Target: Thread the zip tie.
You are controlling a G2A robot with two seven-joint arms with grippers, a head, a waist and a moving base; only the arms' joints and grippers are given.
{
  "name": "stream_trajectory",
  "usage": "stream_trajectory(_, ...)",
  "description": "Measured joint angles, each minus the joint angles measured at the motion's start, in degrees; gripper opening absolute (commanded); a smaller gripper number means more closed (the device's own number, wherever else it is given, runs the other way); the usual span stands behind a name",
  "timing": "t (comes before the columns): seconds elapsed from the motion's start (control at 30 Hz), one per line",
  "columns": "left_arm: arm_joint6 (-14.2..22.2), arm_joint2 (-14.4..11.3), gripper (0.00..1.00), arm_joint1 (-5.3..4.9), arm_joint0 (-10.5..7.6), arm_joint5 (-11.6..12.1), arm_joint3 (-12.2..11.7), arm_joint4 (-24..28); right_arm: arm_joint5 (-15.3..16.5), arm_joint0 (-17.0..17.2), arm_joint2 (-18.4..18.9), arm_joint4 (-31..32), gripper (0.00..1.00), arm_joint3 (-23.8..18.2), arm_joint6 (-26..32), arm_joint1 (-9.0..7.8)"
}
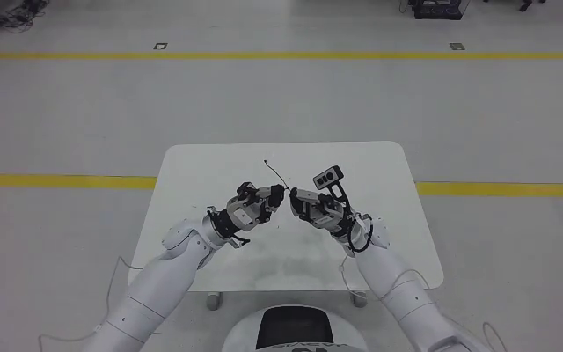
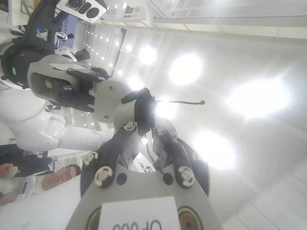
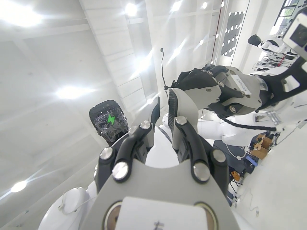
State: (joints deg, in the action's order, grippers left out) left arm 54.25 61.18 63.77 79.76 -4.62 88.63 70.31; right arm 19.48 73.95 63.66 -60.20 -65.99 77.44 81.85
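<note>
Two yellow lines (image 1: 264,55) cross the pale grey floor (image 1: 264,106) around a white surface (image 1: 369,172). Above it, the left hand (image 1: 279,193) pinches a black zip tie (image 2: 182,101); the right hand (image 1: 295,199) is open just beside it.

You had the top camera looking steeply down from above onto the table (image 1: 369,158), well back, while each wrist camera sat close behind its own tool, the left tool (image 2: 144,101) and the right tool (image 3: 163,106), tilted up at the ceiling lights (image 2: 184,70), each catching the other arm's tool, all three sharing the zip tie (image 2: 182,101).
</note>
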Motion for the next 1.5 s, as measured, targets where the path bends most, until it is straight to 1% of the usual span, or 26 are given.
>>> stream_trajectory(0.3, 0.0, 0.1, 0.00, 0.07, 0.10, -0.2, 0.1, -0.3, 0.0, -0.4, 0.0, 0.2, 0.13, 0.4, -0.2, 0.36)
stream_trajectory(0.4, 0.1, 0.2, 0.00, 0.11, 0.13, -0.2, 0.1, -0.4, 0.0, -0.5, 0.1, 0.3, 0.11, 0.6, -0.3, 0.45)
stream_trajectory(0.47, 0.1, 0.2, 0.00, 0.12, 0.15, -0.2, 0.1, -0.4, 0.0, -0.5, 0.2, 0.3, 0.07, 0.7, -0.4, 0.51)
stream_trajectory(0.53, 0.1, 0.2, 0.00, 0.15, 0.17, -0.3, 0.1, -0.4, 0.0, -0.5, 0.2, 0.4, 0.00, 0.8, -0.4, 0.57)
stream_trajectory(1.5, 0.2, 0.8, 0.00, 0.39, 0.41, -0.4, 0.1, -0.7, 0.0, -0.3, 1.4, 0.3, 0.00, 3.0, 0.4, 0.72)
